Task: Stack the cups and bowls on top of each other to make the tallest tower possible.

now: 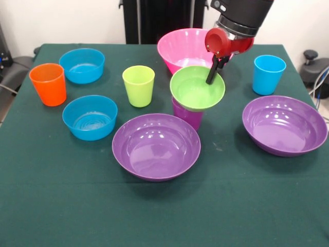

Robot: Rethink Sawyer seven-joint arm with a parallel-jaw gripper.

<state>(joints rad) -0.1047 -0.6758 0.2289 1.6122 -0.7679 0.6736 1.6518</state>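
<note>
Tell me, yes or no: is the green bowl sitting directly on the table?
No. The green bowl is held by the gripper, raised above the table.

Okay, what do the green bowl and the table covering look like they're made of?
The green bowl, held up by the gripper, looks like glossy molded plastic: bright reflections, thin even rim. The table covering looks like matte dark green cloth, no shine, though its weave isn't visible.

front view, across table [51, 206], facing robot
</note>
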